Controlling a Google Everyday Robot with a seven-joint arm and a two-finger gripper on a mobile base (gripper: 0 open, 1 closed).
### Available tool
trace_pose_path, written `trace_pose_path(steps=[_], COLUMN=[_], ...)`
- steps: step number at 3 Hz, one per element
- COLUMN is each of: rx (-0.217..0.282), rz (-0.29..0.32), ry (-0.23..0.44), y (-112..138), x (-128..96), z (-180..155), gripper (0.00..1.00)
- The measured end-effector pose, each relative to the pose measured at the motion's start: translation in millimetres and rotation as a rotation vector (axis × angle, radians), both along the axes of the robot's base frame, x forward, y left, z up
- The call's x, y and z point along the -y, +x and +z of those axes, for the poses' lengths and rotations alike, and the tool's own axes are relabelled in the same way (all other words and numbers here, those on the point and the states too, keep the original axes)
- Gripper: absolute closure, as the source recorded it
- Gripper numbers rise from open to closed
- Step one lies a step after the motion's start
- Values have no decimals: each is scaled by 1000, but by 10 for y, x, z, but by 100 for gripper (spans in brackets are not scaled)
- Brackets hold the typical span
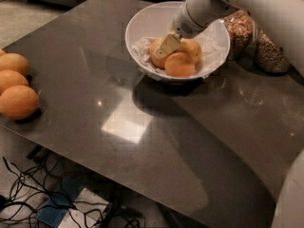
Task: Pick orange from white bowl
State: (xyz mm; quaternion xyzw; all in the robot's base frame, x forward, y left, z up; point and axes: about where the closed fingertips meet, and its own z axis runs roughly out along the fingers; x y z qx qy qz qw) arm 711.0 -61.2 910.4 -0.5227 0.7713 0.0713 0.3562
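Note:
The white bowl (142, 27) stands at the back middle of the dark table, lined with crumpled white paper. Three fruits lie in it. The orange (155, 56), pale yellow-orange, is on the left and partly hidden behind my gripper. A rounder, deeper-orange fruit (179, 65) lies in front and another fruit (194, 49) lies to the right. My gripper (167, 45) reaches down into the bowl from the upper right, its tip against the orange's right side.
Three larger oranges (18, 102) sit in a row at the table's left edge. Two glass jars of cereal (270, 56) stand right of the bowl, behind my arm. Cables and a box (61, 208) lie on the floor below the table's front edge.

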Motion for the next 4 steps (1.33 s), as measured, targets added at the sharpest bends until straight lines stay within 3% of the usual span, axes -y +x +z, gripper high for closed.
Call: trace_pose_path(steps=[1, 3, 4], rx=[-17, -103, -113], rz=[-4, 11, 14], ry=[-11, -21, -21], y=[30, 51, 50], x=[16, -60, -74], z=[-67, -362, -370], gripper=[28, 37, 50])
